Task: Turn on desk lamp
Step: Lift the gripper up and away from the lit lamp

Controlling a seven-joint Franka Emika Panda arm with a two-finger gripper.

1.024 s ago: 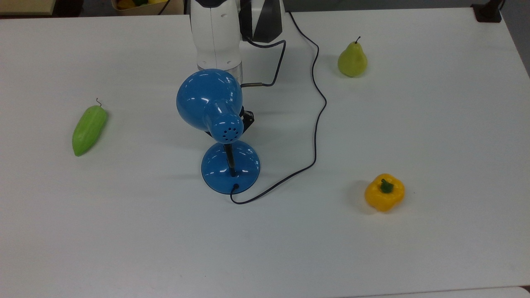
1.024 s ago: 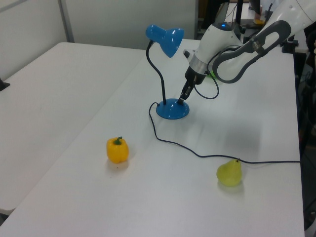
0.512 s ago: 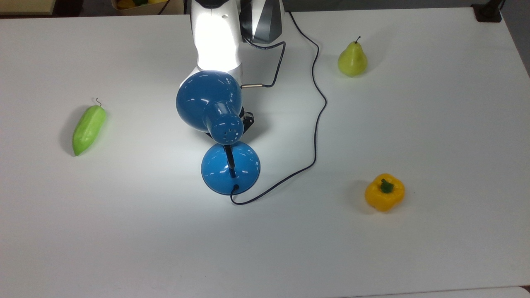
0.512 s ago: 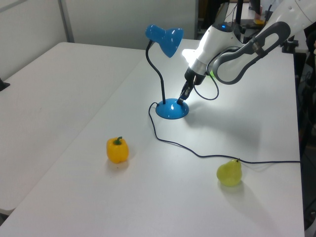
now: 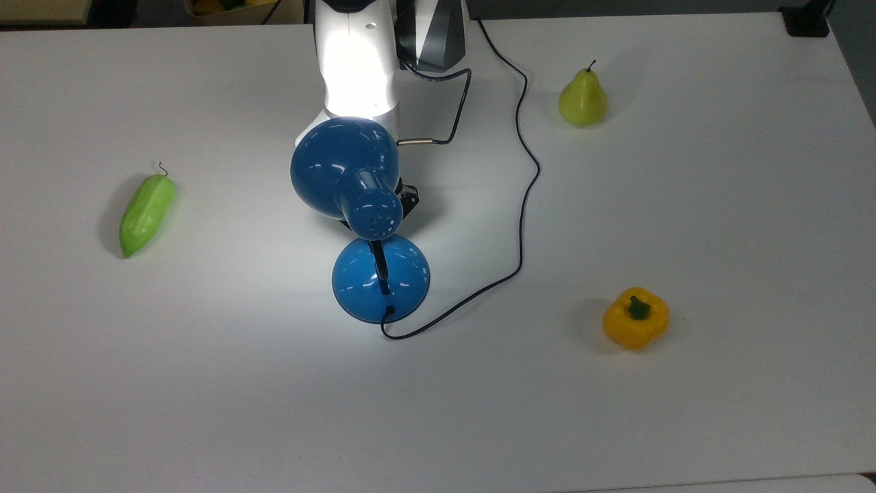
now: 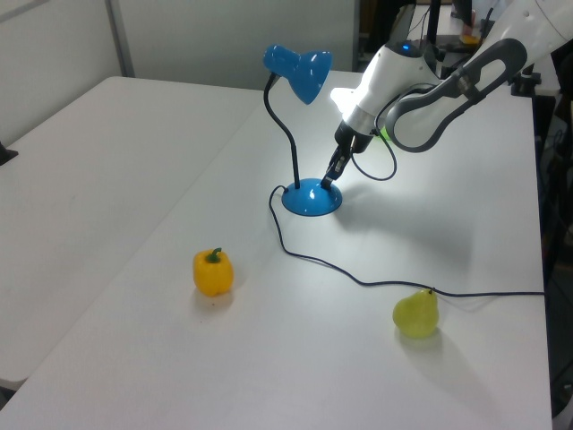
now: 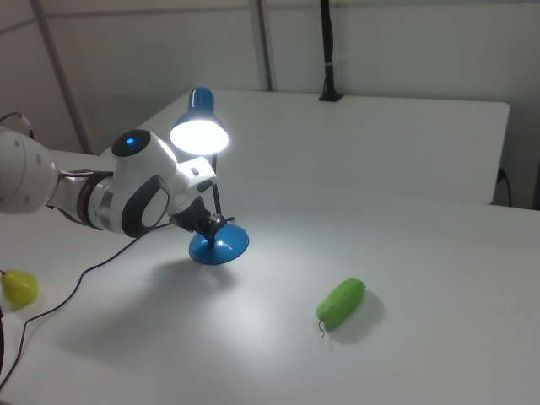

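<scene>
From where I sit the lamp (image 6: 300, 134) is lit: in the right view its shade glows at upper left of the frame and a pool of light falls on the tabletop (image 7: 405, 253). It stands mid-frame in the top view, shade above its round base (image 5: 380, 277). My gripper (image 6: 331, 176) has its tip down at the base's far edge in the left view; the jaws are shut and hold nothing.

The risk I see is in pulling away. The tip looks to be touching the base, so a sideways drag could slide or tip the lamp, and a second press could switch it off again. The cord (image 5: 521, 205) loops across the tabletop right of the lamp, and a low sweep of the arm could snag it.

The right view shows the lit mouth of the shade; the top view has just the shade's glossy back, which covers most of the wrist. The left view gives the tip meeting the base. The pear (image 5: 582, 98) and pepper (image 5: 635, 318) sit at the top view's right, the green gourd (image 5: 146, 213) at its left, all well apart from the lamp.
</scene>
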